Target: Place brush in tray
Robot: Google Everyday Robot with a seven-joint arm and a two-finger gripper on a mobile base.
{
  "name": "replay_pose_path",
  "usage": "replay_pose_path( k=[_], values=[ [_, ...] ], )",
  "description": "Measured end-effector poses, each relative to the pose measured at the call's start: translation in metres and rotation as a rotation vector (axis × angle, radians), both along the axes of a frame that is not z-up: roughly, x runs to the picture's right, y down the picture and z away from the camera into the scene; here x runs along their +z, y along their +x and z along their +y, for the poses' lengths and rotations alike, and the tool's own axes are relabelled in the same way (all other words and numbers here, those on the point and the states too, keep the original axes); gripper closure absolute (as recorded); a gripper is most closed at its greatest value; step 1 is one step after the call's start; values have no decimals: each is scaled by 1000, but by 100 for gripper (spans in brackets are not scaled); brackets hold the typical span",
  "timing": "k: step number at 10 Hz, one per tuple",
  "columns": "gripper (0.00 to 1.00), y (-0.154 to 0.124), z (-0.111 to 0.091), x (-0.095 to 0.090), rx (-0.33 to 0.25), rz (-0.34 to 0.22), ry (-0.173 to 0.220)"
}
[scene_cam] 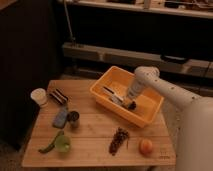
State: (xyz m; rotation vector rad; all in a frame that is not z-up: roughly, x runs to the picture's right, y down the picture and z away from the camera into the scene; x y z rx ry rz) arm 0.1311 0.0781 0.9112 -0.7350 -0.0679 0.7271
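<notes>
The orange-yellow tray point(150, 116) stands on the back right part of the wooden table point(95, 131). The brush point(113, 94) is inside the tray, its pale handle pointing up and left and its dark head point(131, 105) low near the tray floor. My gripper point(131, 99) reaches down into the tray from the white arm on the right and is at the brush's head end. I cannot tell whether it holds the brush.
On the table's left are a white cup point(38, 96), a dark striped block point(59, 96), a blue-grey oblong item point(60, 118) and a dark can point(73, 118). At the front lie a green item point(58, 143), dark grapes point(119, 140) and an orange fruit point(146, 146).
</notes>
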Motion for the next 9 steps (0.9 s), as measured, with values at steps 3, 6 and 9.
replay_pose_path(
  k=[3, 6, 9],
  values=[
    [22, 0, 2, 5, 13, 8, -15],
    [20, 2, 1, 5, 30, 8, -27],
    [20, 4, -3, 3, 35, 27, -23]
  ],
)
